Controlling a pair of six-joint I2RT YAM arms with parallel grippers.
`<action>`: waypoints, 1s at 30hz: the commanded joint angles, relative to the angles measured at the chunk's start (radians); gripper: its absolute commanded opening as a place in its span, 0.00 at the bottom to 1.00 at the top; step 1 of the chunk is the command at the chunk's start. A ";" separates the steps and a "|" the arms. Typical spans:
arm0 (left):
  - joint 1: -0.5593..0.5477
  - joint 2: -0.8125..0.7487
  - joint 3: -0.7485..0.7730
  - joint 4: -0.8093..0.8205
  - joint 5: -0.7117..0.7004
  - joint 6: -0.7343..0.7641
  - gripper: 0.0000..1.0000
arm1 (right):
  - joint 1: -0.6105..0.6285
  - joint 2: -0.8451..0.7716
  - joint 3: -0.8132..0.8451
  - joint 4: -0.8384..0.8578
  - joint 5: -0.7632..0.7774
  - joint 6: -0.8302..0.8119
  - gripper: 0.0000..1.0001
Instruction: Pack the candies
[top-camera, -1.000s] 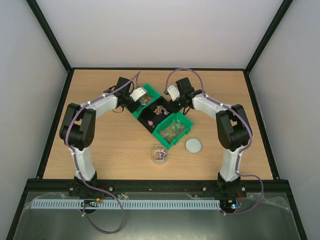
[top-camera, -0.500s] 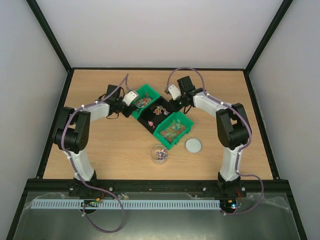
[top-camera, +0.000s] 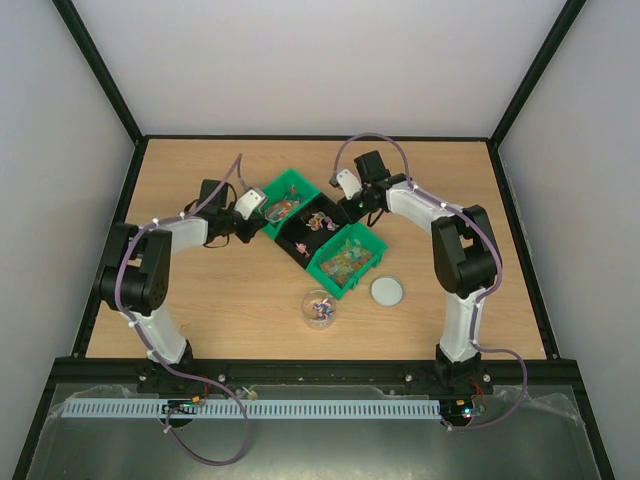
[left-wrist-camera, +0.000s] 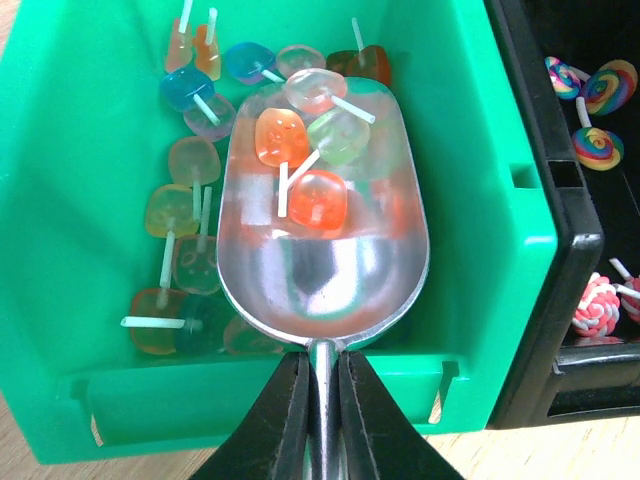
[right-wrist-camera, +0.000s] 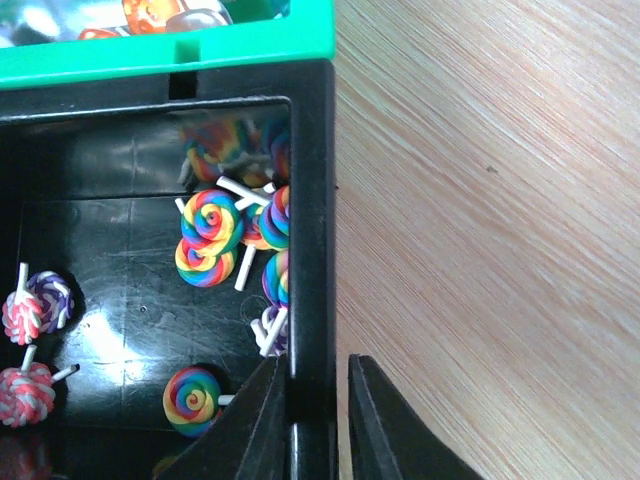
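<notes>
**Left tool holds a loaded scoop in the green bin; right tool straddles the black bin's wall**

On the wooden counter (top-camera: 200, 310) three bins sit in a touching diagonal row: a green bin (left-wrist-camera: 470, 150), a black bin (right-wrist-camera: 312, 200) and a second green bin (top-camera: 376, 247). The left tool (left-wrist-camera: 322, 360) is at the near wall of the first green bin, its fingers clamped tight on the handle of a metal scoop (left-wrist-camera: 325, 270). The scoop's bowl reaches straight ahead of the tool into that bin.

The right tool (right-wrist-camera: 315, 365) stands astride one wall of the black bin. Its jaws are narrow, one finger inside and one outside. Whether they pinch the wall cannot be told.

A clear jar (top-camera: 319, 309) stands on the counter well apart from both tools, towards the arm bases. A round lid (top-camera: 387, 291) lies near it.

Several candies (left-wrist-camera: 318, 198) on short white sticks rest in the scoop's bowl. More lie loose on the bin floor to the left of and beyond it. Swirled candies (right-wrist-camera: 207, 235) lie inside the black bin, ahead and left of the right tool.
</notes>
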 joint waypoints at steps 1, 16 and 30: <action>0.018 -0.034 -0.026 0.059 0.048 -0.003 0.02 | -0.008 0.011 0.029 -0.066 -0.008 0.009 0.21; 0.057 -0.079 -0.028 0.085 0.088 -0.035 0.02 | -0.011 -0.005 0.063 -0.100 -0.013 0.016 0.62; 0.075 -0.170 -0.021 0.068 0.143 -0.033 0.02 | -0.034 -0.056 0.087 -0.130 -0.033 0.028 0.85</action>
